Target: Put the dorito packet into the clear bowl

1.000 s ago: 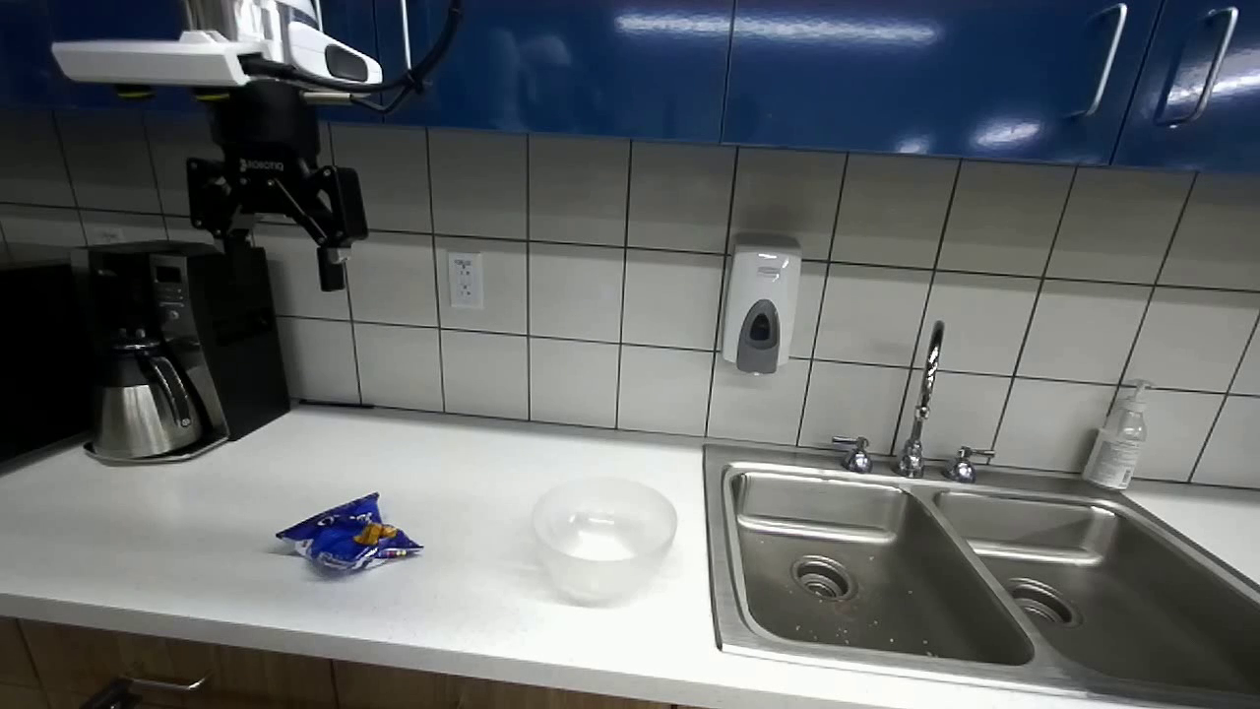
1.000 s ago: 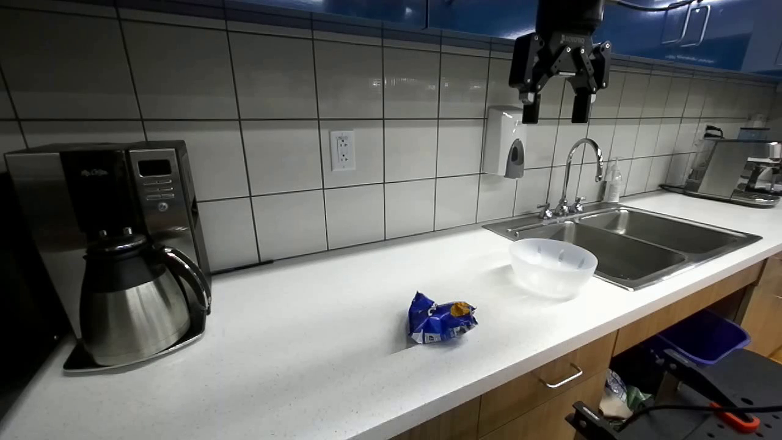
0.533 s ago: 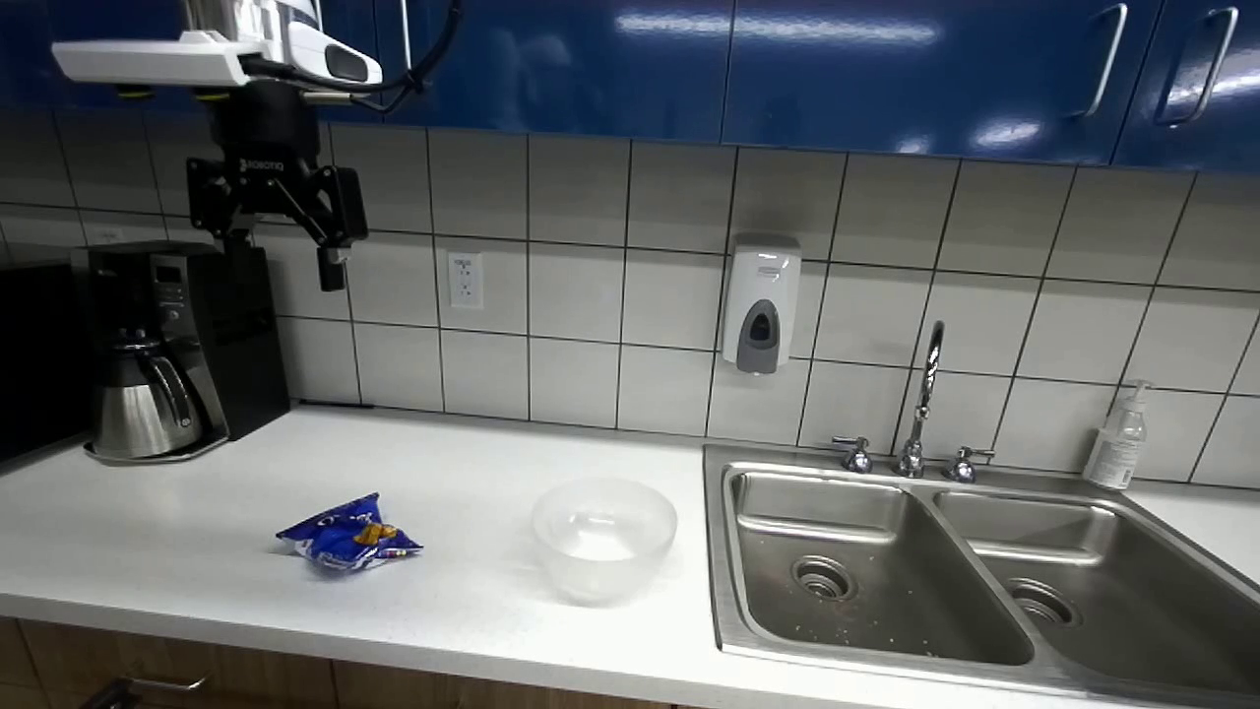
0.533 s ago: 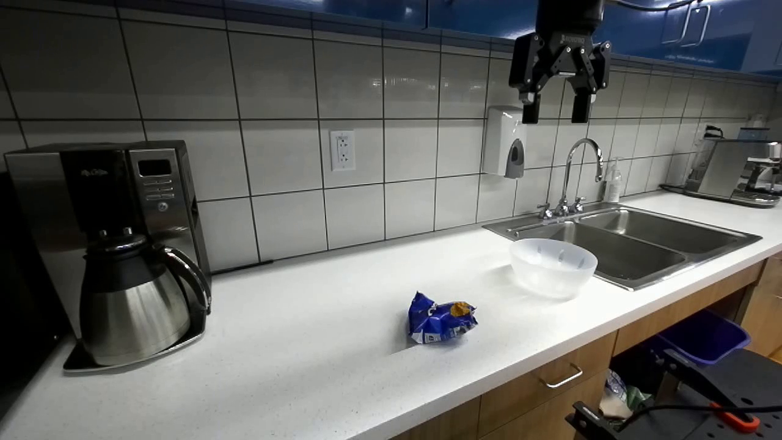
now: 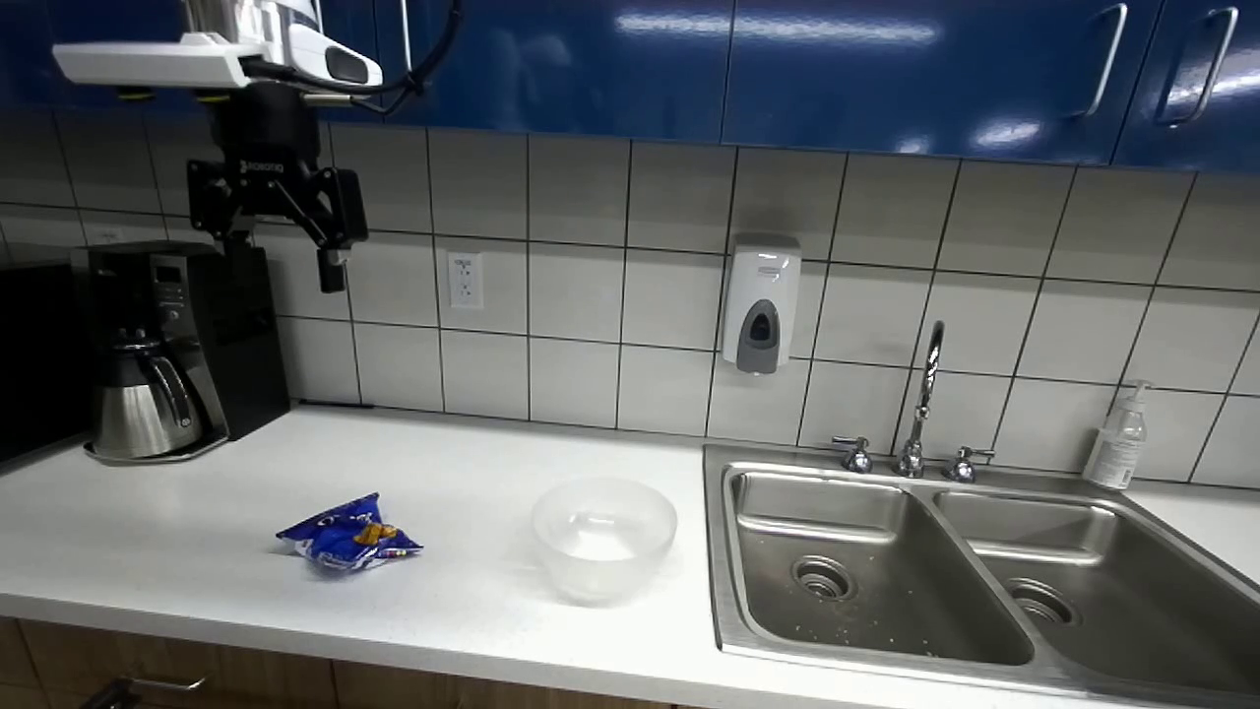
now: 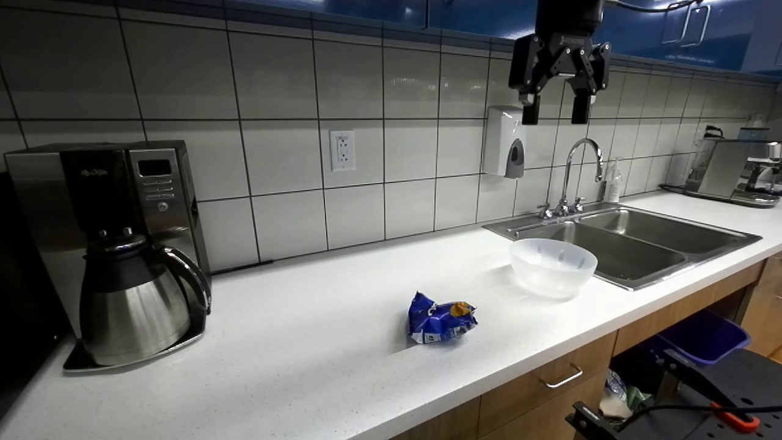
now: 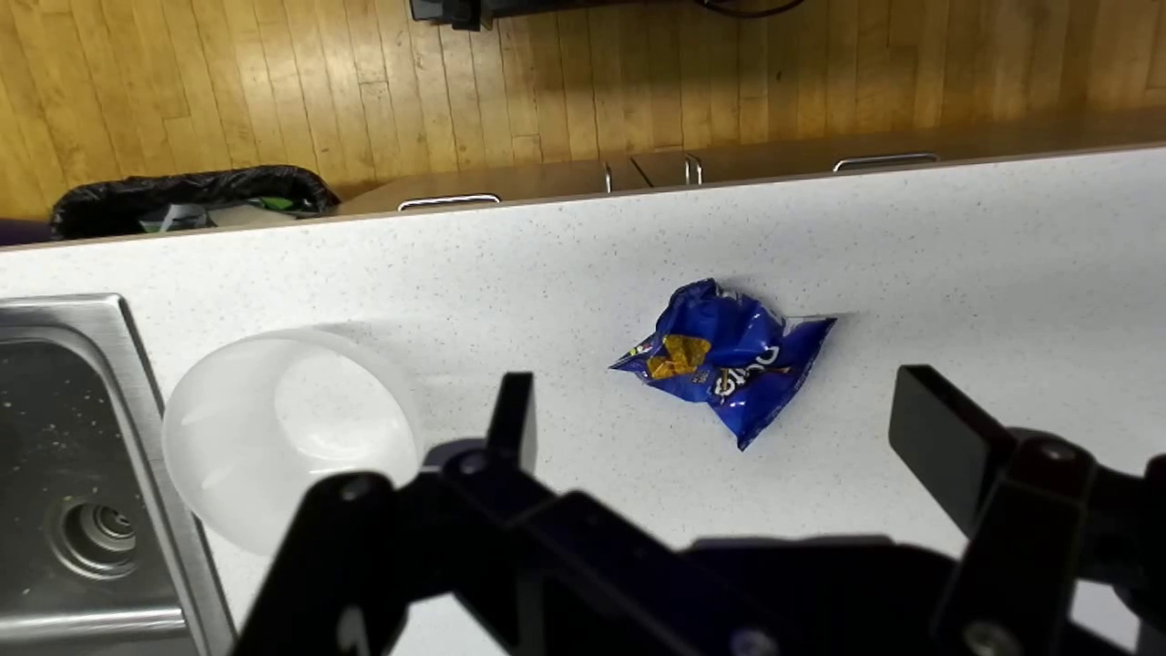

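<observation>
- In an exterior view: gripper (image 5: pixel 285 268) stood wide, one side lost against coffee maker (image 5: pixel 246 345).
- In an exterior view: dorito packet (image 6: pixel 437 321) lay on counter (image 6: pixel 293 342), print unreadable.
- Wrist view: gripper hid part of clear bowl (image 7: pixel 214 437); sink (image 7: pixel 55 317) ran off-frame.

Behind: I saw a pale tiled wall (image 5: pixel 578 286), dark-grouted, in both exterior views | Above: blue cabinets (image 5: pixel 886 89) with metal handles (image 5: pixel 1110 59) wore streaks of white light (image 5: pixel 778 29) (quite a gloss, I noted) | Below: a white counter (image 7: pixel 510 292), speckled in my wrist view, sat over wood-toned drawers (image 6: pixel 519 394) | Beyond: yellowish wooden floor (image 7: pixel 319 100) ran past the counter's edge.
</observation>
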### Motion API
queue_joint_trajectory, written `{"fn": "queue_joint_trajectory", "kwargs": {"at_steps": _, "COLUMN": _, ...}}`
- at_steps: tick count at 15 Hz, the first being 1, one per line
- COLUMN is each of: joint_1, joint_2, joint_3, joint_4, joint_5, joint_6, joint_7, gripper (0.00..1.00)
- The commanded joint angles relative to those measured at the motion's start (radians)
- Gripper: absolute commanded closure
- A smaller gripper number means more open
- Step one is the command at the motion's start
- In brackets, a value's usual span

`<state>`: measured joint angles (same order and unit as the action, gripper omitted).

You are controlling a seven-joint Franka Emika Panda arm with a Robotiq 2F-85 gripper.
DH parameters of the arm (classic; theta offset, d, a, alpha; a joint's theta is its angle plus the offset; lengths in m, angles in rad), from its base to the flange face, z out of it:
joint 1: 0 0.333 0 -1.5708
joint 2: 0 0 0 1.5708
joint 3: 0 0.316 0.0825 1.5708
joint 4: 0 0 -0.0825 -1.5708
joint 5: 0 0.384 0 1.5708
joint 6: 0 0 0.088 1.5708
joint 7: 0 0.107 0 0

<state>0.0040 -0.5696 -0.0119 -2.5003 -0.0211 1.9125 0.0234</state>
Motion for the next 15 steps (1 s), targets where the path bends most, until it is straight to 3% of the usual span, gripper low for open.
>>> {"fn": "queue_joint_trajectory", "kwargs": {"at_steps": 1, "joint_1": 0.003, "joint_2": 0.038, "joint_3": 0.009, "joint_4": -0.009, "joint_5": -0.008, "joint_6": 0.036, "joint_7": -0.027, "gripper": 0.0}}
{"fn": "queue_joint_trajectory", "kwargs": {"at_steps": 9, "joint_1": 0.021, "joint_2": 0.186, "joint_3": 0.041, "joint_4": -0.02, "joint_5": -0.014, "joint_6": 0.131, "joint_7": 0.005, "gripper": 0.0}}
{"fn": "queue_joint_trajectory", "kwargs": {"at_steps": 15, "joint_1": 0.017, "joint_2": 0.328, "joint_3": 0.087, "joint_4": -0.003, "joint_5": -0.016, "joint_6": 0.166, "joint_7": 0.158, "gripper": 0.0}}
